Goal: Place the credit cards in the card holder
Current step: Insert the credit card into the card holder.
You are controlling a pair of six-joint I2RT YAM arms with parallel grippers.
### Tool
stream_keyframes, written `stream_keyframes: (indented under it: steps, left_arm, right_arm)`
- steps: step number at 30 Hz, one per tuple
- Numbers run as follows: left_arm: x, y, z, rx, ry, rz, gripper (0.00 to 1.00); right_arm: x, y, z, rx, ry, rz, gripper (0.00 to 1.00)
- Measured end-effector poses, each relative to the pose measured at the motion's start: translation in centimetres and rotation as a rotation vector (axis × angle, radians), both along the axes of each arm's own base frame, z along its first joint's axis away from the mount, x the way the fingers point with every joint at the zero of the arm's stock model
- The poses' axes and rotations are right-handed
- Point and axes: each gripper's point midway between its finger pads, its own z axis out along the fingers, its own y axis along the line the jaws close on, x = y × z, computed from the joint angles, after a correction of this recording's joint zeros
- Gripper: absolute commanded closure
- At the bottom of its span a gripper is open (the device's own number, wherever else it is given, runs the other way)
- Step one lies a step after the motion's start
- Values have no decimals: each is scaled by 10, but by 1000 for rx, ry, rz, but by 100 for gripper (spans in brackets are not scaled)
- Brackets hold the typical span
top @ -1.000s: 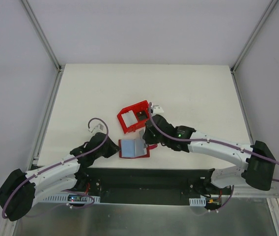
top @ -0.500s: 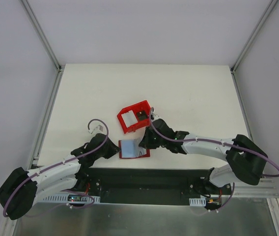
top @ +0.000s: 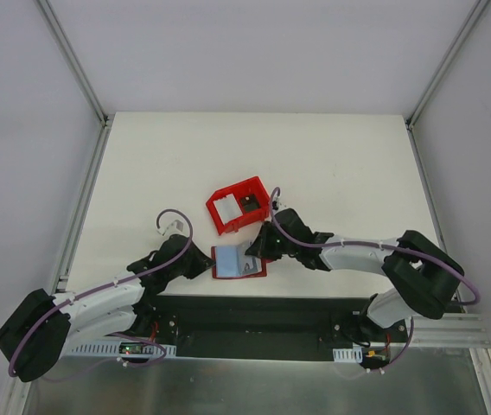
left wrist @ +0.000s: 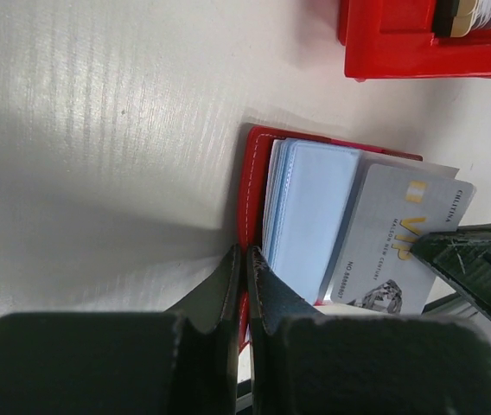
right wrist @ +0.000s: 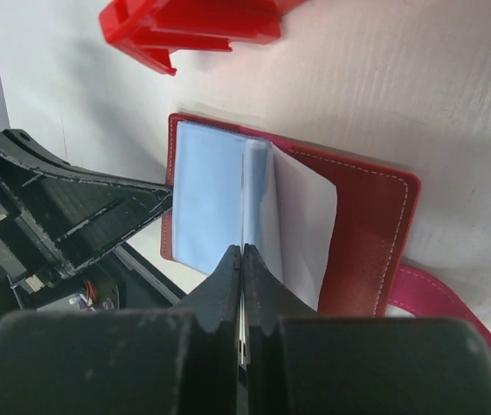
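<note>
Lying open, the card holder (top: 238, 262) has the red bin (top: 239, 206) just beyond it. The left gripper (left wrist: 245, 252) is clamped on the holder's left cover edge. The right gripper (right wrist: 242, 251), also fully closed, pinches a silver credit card (left wrist: 392, 233) over its slots.

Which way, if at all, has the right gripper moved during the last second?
Yes. In the top view the right gripper has shifted slightly toward the near table edge, away from the red bin, and is above the card holder.
</note>
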Motion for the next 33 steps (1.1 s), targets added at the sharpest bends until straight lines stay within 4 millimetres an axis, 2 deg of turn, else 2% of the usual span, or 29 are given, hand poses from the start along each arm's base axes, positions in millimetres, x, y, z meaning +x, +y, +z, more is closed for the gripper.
stream_keyframes:
  steps: [7, 18, 33]
  left_arm:
    - [0, 0, -2, -14, 5, 13, 100]
    - [-1, 0, -4, -21, 13, 23, 100]
    - [0, 0, -4, -29, 8, 26, 100]
  right_arm:
    - [-2, -3, -15, 13, 48, -17, 99]
    - [-3, 3, -23, 63, 74, -35, 99]
    - [9, 5, -27, 113, 71, -50, 99]
